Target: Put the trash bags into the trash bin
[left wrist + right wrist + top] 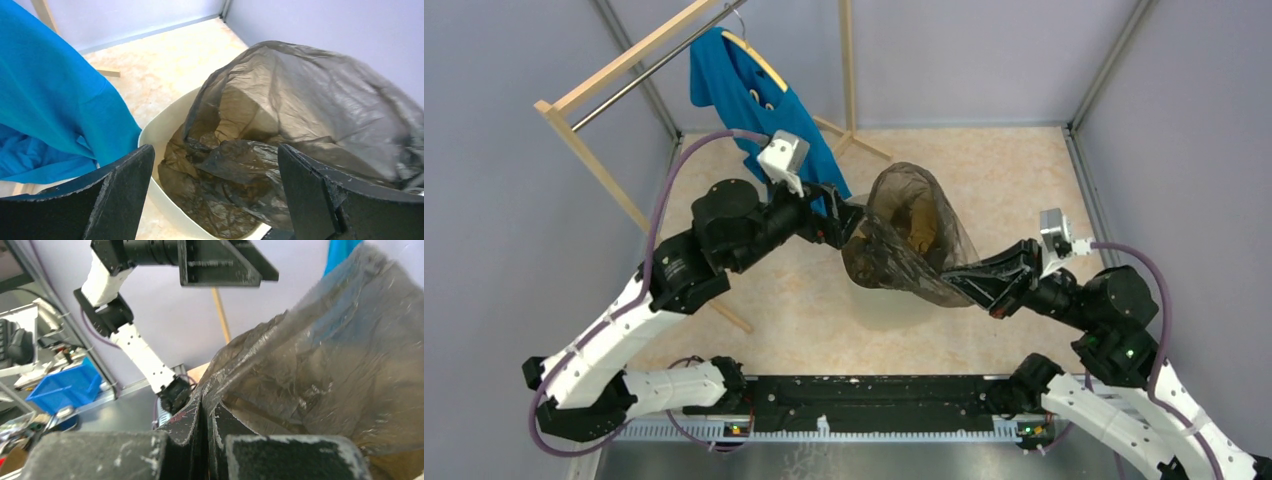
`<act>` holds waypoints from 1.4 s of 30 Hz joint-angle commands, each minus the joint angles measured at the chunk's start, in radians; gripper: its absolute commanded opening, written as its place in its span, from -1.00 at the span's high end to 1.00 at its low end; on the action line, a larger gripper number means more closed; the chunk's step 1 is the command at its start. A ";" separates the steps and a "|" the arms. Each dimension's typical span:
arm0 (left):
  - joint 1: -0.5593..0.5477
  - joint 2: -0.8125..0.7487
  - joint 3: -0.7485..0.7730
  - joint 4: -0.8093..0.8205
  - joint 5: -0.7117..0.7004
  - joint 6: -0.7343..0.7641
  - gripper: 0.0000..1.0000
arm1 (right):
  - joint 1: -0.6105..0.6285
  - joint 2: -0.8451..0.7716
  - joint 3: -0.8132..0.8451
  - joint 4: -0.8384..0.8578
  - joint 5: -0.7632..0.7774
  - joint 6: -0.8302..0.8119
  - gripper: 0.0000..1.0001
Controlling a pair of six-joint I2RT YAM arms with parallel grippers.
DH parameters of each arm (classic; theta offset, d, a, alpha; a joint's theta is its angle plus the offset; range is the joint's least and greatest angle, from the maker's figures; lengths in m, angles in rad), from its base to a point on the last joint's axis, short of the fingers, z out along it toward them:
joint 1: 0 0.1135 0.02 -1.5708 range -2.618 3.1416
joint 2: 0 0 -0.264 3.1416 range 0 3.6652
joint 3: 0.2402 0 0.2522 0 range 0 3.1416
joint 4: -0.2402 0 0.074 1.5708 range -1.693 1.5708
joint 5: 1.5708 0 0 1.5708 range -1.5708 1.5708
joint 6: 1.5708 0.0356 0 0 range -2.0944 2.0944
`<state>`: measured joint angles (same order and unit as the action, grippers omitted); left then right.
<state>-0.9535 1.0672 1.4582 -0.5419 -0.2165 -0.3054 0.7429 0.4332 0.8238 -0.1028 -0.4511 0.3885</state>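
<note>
The trash bag [914,235] is dark brown, see-through and billowed open over the cream trash bin [886,308]. Its lower part hangs inside the bin. My right gripper [961,277] is shut on the bag's right edge; the right wrist view shows the film [320,370] pinched between the closed fingers of that gripper [205,410]. My left gripper [849,225] is at the bag's left side. In the left wrist view it [215,175] is wide open above the bin's rim [165,125], with crumpled bag [260,150] beyond the fingers.
A blue shirt [744,90] hangs on a wooden clothes rack [594,90] at the back left, close behind my left wrist; it fills the left of the left wrist view [50,100]. Grey walls enclose the floor.
</note>
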 commanded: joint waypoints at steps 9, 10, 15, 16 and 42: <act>0.002 0.092 -0.033 0.005 0.080 -0.157 -0.98 | 0.001 0.005 -0.175 0.125 -0.109 0.153 1.00; 0.002 0.112 -0.022 -0.001 0.088 -0.152 -0.98 | 0.000 0.006 -0.178 0.121 -0.110 0.155 1.00; 0.001 0.177 -0.010 -0.049 0.105 -0.123 -0.72 | 0.000 -0.011 -0.166 0.064 -0.089 0.151 1.00; 0.001 0.176 -0.018 -0.051 0.111 -0.123 -0.60 | 0.001 -0.013 -0.162 0.052 -0.082 0.148 1.00; 0.002 -0.494 -0.692 0.319 0.209 -0.333 1.00 | 0.001 -0.040 -0.046 -0.400 0.471 0.332 0.88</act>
<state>-0.9527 0.6292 0.8558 -0.3481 -0.0616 -0.5762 0.7429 0.3813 0.7284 -0.4358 -0.0700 0.6819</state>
